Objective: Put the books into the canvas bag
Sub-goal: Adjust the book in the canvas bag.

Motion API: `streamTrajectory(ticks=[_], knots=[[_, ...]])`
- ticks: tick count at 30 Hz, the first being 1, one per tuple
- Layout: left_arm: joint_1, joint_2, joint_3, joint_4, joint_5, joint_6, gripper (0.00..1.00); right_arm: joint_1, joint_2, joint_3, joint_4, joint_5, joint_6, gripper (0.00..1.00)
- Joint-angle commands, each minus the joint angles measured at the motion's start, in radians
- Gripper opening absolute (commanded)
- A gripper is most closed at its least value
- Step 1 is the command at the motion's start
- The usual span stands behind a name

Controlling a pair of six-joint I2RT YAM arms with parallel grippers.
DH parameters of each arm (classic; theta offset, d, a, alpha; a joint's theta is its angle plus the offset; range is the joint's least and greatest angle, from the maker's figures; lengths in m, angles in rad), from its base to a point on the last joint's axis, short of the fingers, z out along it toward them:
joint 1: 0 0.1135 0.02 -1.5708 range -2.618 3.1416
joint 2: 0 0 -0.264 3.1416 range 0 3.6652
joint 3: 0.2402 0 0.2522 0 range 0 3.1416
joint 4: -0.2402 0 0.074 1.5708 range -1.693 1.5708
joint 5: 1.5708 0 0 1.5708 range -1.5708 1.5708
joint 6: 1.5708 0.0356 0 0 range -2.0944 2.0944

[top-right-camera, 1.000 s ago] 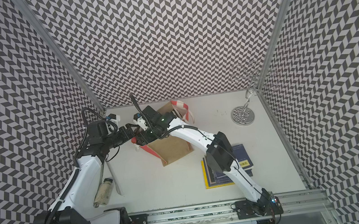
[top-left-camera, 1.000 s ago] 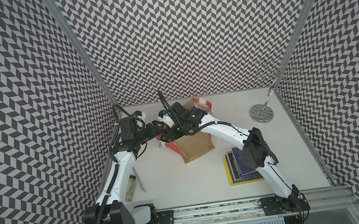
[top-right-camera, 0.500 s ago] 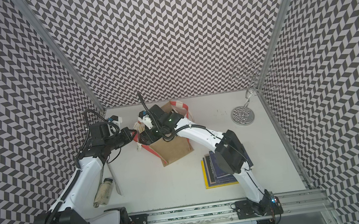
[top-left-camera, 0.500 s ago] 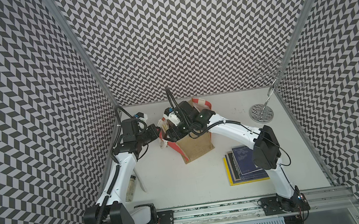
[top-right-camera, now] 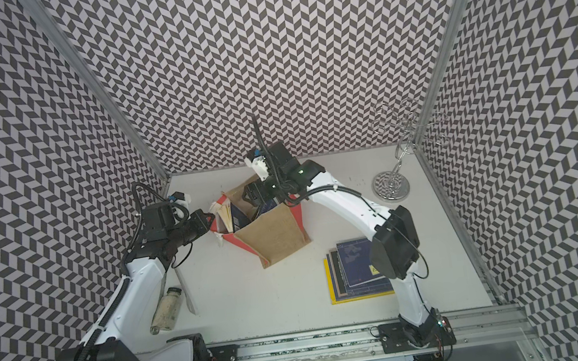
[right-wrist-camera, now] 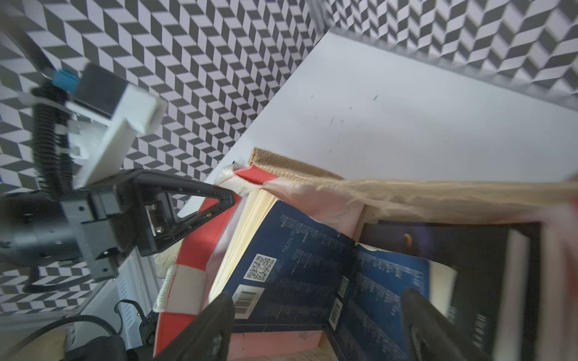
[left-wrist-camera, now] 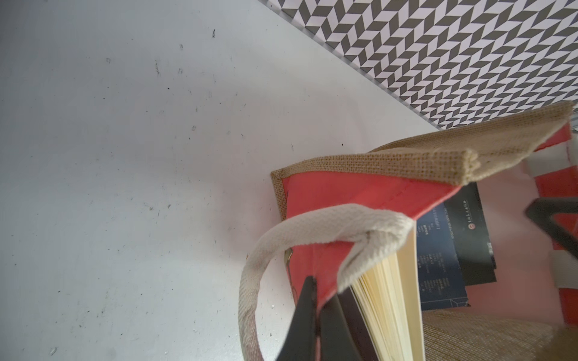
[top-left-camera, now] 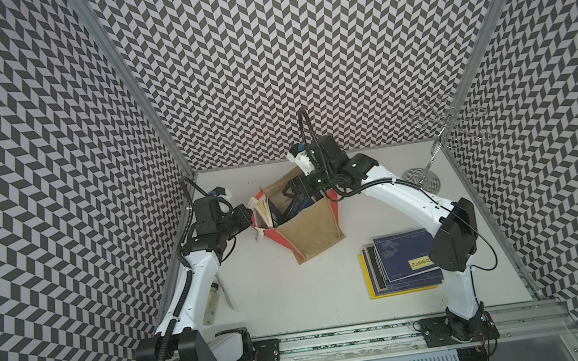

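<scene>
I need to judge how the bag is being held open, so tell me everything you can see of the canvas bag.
The canvas bag is a boxy tote of coarse tan jute with red faces, red-white striped trim and white woven handles. It stands open-mouthed on the table, far from the rail. The left hand is shut on its red wall near a handle; the right hand hangs open over its mouth. Several books stand inside.

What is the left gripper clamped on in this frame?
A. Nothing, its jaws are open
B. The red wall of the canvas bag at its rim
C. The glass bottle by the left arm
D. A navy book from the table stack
B: in the left wrist view the left gripper pinches the red wall of the canvas bag beside its white handle.
</scene>
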Motion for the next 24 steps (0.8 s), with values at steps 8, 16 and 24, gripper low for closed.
streamTrajectory(ticks=[8, 16, 24], knots=[[0.018, 0.015, -0.037, -0.053, -0.021, 0.003, 0.0, -0.097, -0.178, -0.123, -0.024, 0.305, -0.015, 0.86], [0.02, 0.013, -0.033, -0.049, -0.005, 0.003, 0.0, -0.118, -0.116, -0.148, -0.039, 0.32, -0.029, 0.83], [0.02, 0.014, -0.005, -0.031, 0.032, -0.008, 0.0, -0.126, -0.06, -0.095, -0.077, 0.262, -0.028, 0.23]])
